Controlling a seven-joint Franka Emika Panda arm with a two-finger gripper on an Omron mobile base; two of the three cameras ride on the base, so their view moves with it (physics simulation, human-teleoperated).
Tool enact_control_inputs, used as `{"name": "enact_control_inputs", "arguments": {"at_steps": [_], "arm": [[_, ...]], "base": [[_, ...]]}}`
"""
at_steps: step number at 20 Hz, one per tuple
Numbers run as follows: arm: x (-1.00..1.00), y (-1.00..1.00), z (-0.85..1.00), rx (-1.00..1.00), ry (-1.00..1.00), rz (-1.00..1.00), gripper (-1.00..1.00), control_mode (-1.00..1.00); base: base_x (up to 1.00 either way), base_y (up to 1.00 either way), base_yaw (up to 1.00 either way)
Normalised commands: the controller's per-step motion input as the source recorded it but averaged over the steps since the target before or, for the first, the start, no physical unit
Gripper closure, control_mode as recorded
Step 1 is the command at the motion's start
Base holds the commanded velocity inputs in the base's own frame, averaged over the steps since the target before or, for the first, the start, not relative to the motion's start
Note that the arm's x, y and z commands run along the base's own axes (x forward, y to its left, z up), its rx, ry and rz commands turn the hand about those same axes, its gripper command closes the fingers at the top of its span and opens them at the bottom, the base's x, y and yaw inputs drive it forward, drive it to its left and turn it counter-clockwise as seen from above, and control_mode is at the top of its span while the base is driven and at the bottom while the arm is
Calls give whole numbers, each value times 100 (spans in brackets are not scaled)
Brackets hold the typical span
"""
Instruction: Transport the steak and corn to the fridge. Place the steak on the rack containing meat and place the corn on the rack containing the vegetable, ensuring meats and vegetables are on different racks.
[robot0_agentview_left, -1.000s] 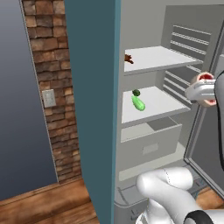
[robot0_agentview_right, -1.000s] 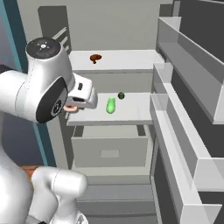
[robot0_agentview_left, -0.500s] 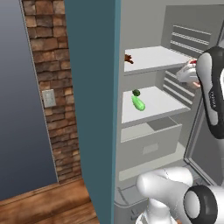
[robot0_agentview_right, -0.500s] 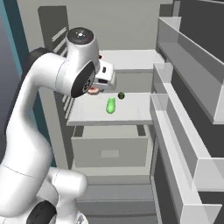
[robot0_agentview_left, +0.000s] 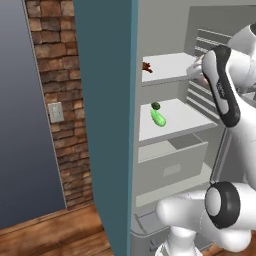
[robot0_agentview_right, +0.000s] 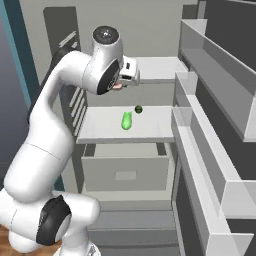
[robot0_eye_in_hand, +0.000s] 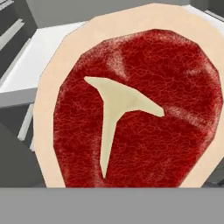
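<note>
The steak (robot0_eye_in_hand: 131, 109), red with a pale rim and a bone mark, is held close in front of the hand camera. A pink sliver of the steak (robot0_agentview_right: 117, 86) shows under my gripper (robot0_agentview_right: 123, 81), which is shut on it at the front edge of the upper white rack (robot0_agentview_right: 157, 68) of the fridge (robot0_agentview_left: 105, 125). The dark brown meat (robot0_agentview_left: 146, 67) lies at the left of that rack (robot0_agentview_left: 167, 66). The light-green corn (robot0_agentview_left: 158, 118) (robot0_agentview_right: 127, 120) lies on the lower rack (robot0_agentview_right: 150, 125), next to the small dark green vegetable (robot0_agentview_left: 155, 106) (robot0_agentview_right: 138, 109).
A grey drawer (robot0_agentview_right: 125, 172) sits under the lower rack. The open door's white racks (robot0_agentview_right: 210, 130) run along the right side, well clear of the arm. A brick wall (robot0_agentview_left: 52, 100) with a switch plate stands left of the fridge.
The arm has swung the steak from in front of the fridge up and inward, to the front of the upper rack. The corn, vegetable and meat have not moved.
</note>
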Motion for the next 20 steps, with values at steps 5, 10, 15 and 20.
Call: {"name": "enact_control_inputs", "arguments": {"at_steps": [5,10,15,20], "arm": [[100,-19,12,0,0,0,100,-100],[100,-18,0,0,0,4,100,-100],[100,-15,-7,0,4,0,100,-100],[92,-9,-27,0,1,1,100,-100]], "base": [[0,0,0],[0,0,0],[0,0,0],[0,0,0]]}}
